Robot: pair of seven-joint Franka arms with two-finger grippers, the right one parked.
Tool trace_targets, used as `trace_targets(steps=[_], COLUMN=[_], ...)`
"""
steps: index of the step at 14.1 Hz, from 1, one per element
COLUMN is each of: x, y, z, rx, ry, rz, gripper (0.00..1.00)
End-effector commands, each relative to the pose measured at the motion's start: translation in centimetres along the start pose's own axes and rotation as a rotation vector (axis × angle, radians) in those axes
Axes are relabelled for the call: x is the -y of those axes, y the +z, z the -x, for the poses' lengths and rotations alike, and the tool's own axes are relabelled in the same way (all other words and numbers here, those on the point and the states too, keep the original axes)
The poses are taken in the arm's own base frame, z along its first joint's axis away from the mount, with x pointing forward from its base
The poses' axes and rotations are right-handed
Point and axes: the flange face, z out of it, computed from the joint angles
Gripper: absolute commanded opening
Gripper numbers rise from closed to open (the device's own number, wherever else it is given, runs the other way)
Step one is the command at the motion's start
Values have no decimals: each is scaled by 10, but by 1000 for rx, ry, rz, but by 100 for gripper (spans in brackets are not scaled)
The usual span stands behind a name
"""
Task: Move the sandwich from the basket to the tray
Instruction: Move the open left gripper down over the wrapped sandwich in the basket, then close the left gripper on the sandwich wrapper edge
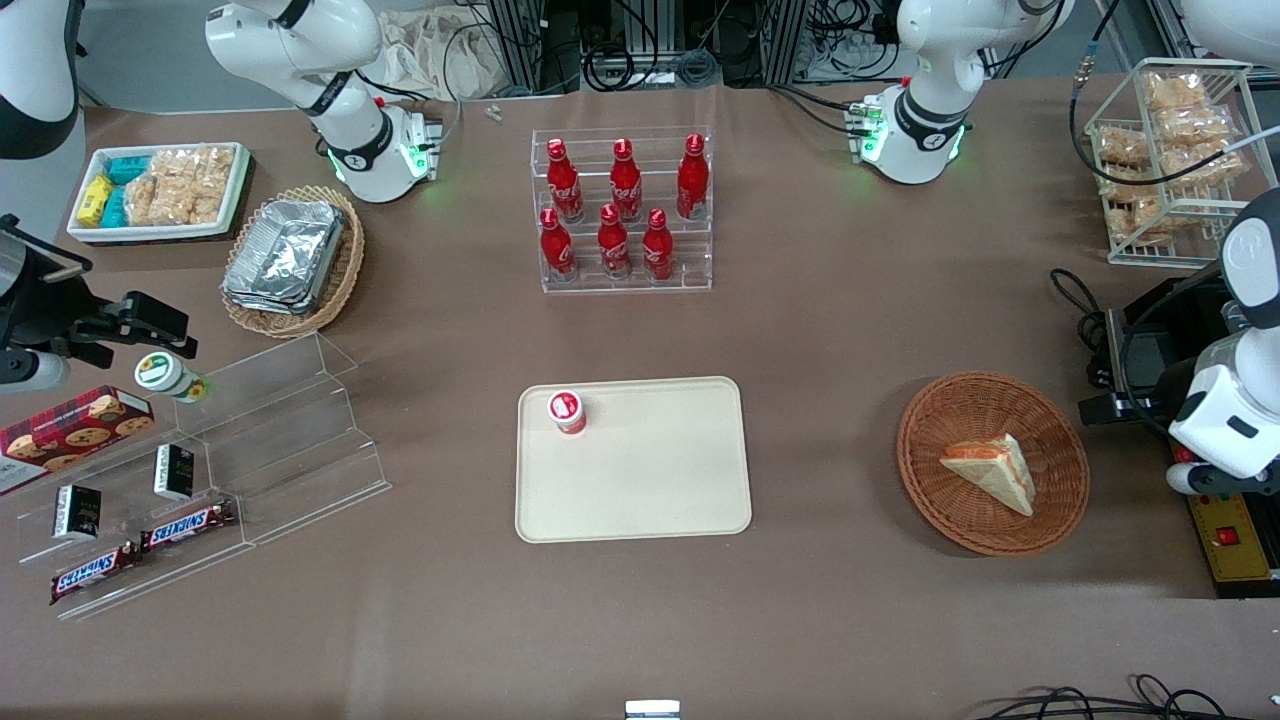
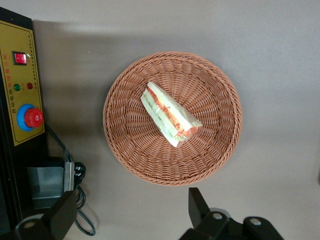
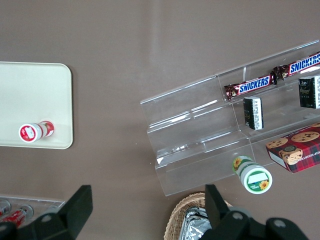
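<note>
The sandwich [image 1: 992, 470], a white-bread wedge with orange and green filling, lies in the round reddish-brown wicker basket [image 1: 1060, 500]. The left wrist view shows the sandwich [image 2: 170, 115] near the middle of the basket [image 2: 125, 145]. My left gripper [image 1: 1098, 392] hangs open and empty above the table, beside the basket toward the working arm's end. In the left wrist view the gripper [image 2: 130, 212] has its fingers spread wide, one over bare table just outside the basket's rim, the other over the control box's edge. The cream-beige tray [image 1: 650, 480] lies flat mid-table, toward the parked arm's end from the basket.
A small red-capped bottle [image 1: 566, 411] stands on the tray's corner. A yellow control box [image 2: 20, 85] with a red button and a cable lies beside the basket. A rack of cola bottles [image 1: 622, 210] stands farther from the camera than the tray. A wire snack rack [image 1: 1165, 160] stands at the working arm's end.
</note>
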Motion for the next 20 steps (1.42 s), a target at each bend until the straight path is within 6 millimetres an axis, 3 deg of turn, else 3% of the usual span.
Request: trace_targets(steps=[1,5,8,12,17,20], x=[-1,5,-4,-10,-21,-27], y=[-1,9,22,65,136,159], z=[2,-2,-7,-5,-2,-9], rx=[7,22,15,-21,-40,-29], ry=[-17,-38,-192,-286,-461,-593], rz=[-24,1,0,59,94,103], gripper=[99,100,100,100,100,99])
